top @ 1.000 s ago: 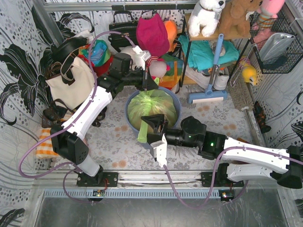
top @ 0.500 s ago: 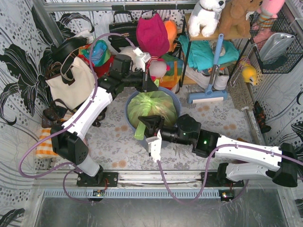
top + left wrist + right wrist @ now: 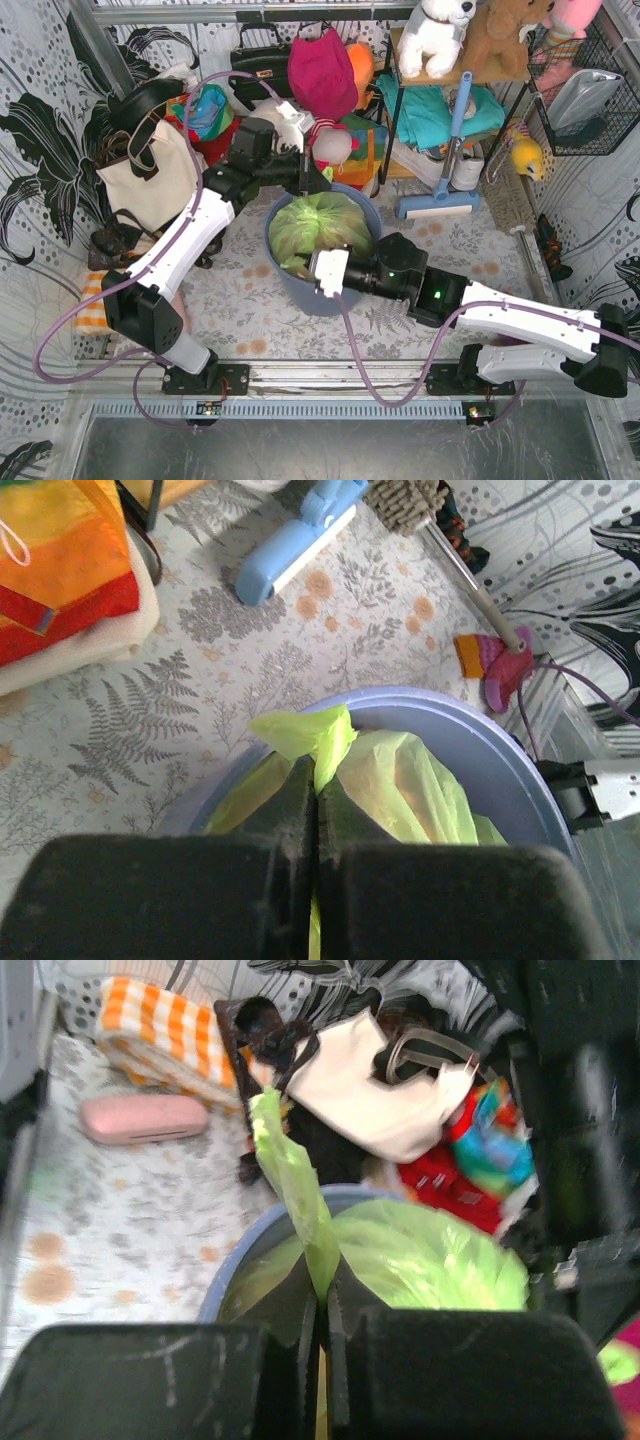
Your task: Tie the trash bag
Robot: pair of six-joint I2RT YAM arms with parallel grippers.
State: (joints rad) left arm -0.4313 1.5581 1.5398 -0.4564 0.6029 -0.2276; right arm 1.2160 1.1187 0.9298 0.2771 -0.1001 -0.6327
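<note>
Since a second ago our right gripper [image 3: 320,1280] has swung in over the near rim of the blue bin [image 3: 298,295] and clamped tight on a twisted strip of the trash bag [image 3: 322,225]. Our left gripper [image 3: 316,780], at the bin's far rim, pinches another flap. Between them the bag sits inside the bin.

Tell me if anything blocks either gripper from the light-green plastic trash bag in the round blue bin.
Nothing visible does. The left gripper is shut on one flap of the translucent light-green trash bag at the far rim of the round blue bin; the right gripper is shut on another flap at the near rim.
</note>
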